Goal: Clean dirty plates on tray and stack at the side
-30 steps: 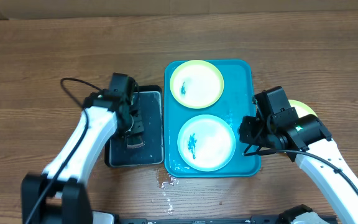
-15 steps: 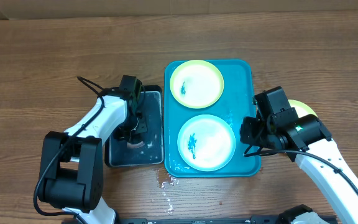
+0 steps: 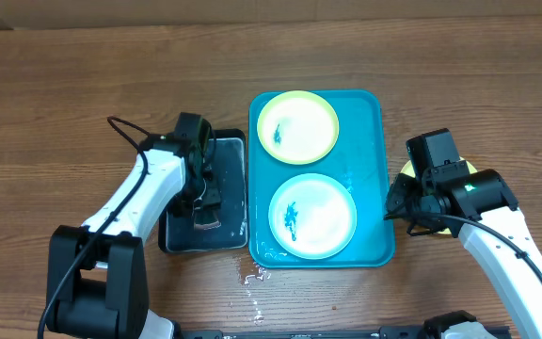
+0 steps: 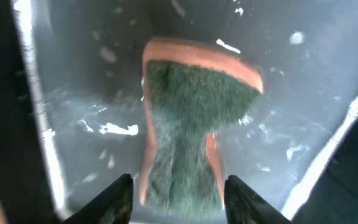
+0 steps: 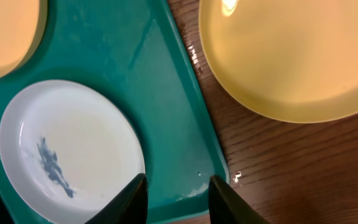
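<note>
Right gripper [image 5: 176, 190] shifted rightward to tray [image 3: 370, 122] edge, fingers apart, empty; left gripper [image 4: 179, 199] closing on sponge [image 4: 194, 106] in black tray [image 3: 233, 160].

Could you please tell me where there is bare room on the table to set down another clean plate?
Free: the bare wood of the table along its far side, beyond the tray and black tray. Crowded: right of the tray, where the yellow plate lies beside the right claw; water is spilled off the tray's near-left corner.
</note>
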